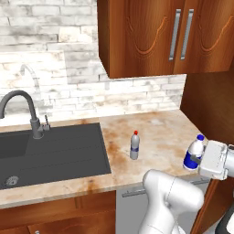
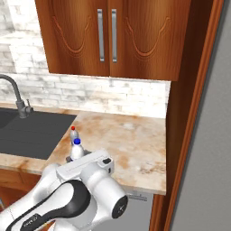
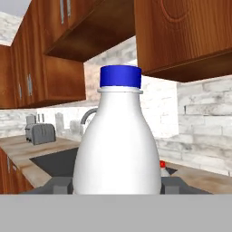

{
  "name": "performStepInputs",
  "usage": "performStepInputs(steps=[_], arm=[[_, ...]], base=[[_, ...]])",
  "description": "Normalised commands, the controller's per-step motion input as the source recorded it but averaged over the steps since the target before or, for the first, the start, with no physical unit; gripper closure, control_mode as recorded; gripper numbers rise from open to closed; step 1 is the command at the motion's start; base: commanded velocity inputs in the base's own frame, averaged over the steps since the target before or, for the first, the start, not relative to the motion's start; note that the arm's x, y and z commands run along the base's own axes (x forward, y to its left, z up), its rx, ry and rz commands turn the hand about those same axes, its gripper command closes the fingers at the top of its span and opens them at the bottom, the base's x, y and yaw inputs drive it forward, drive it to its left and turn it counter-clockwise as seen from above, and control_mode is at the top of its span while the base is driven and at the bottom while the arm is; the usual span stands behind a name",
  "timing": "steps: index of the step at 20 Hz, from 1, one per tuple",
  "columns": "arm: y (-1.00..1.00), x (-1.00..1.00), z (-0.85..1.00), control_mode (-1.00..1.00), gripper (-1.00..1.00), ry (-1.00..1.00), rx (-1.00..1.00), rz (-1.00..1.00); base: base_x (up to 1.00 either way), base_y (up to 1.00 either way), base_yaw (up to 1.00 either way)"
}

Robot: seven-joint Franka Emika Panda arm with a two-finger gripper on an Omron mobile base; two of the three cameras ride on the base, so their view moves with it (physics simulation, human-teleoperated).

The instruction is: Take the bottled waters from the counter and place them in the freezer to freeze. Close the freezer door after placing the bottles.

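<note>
My gripper (image 1: 196, 159) is shut on the bottled water with the blue cap and blue label (image 1: 194, 152), holding it upright in the air in front of the counter. In the hand view this white bottle (image 3: 118, 145) stands between my two fingers (image 3: 59, 185). From the right base it (image 2: 77, 148) pokes up behind my hand. The other bottled water, greyish with a red cap (image 1: 134, 145), stands upright on the counter beside the sink, left of my gripper. A tall flat grey surface (image 2: 207, 149) at the far right looks like the freezer; its door handle is out of view.
A black inset sink (image 1: 55, 146) with a dark curved faucet (image 1: 27, 109) takes up the counter's left. Wooden wall cabinets (image 1: 160, 32) hang overhead. A wooden side panel (image 2: 189, 113) closes off the counter on the right. A toaster (image 3: 40, 132) sits far beyond the sink.
</note>
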Motion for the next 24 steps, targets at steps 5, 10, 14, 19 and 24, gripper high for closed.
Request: performStepInputs(steps=[5, 10, 14, 19, 24], arm=[[0.00, -0.11, 0.00, -1.00, 1.00, -0.05, 0.02, 0.00], [0.01, 0.00, 0.00, -1.00, 1.00, 0.00, 0.00, 0.00], [0.00, 0.00, 0.00, -1.00, 1.00, 0.00, 0.00, 0.00], [0.01, -0.09, 0.00, 1.00, 1.00, -0.02, 0.00, 0.00], [0.00, 0.00, 0.00, 1.00, 1.00, 0.00, 0.00, 0.00]], base=[[0.00, 0.00, 0.00], [0.00, 0.00, 0.00], [0.00, 0.00, 0.00], [-0.25, 0.02, -0.05], [-0.95, 0.16, -0.50]])
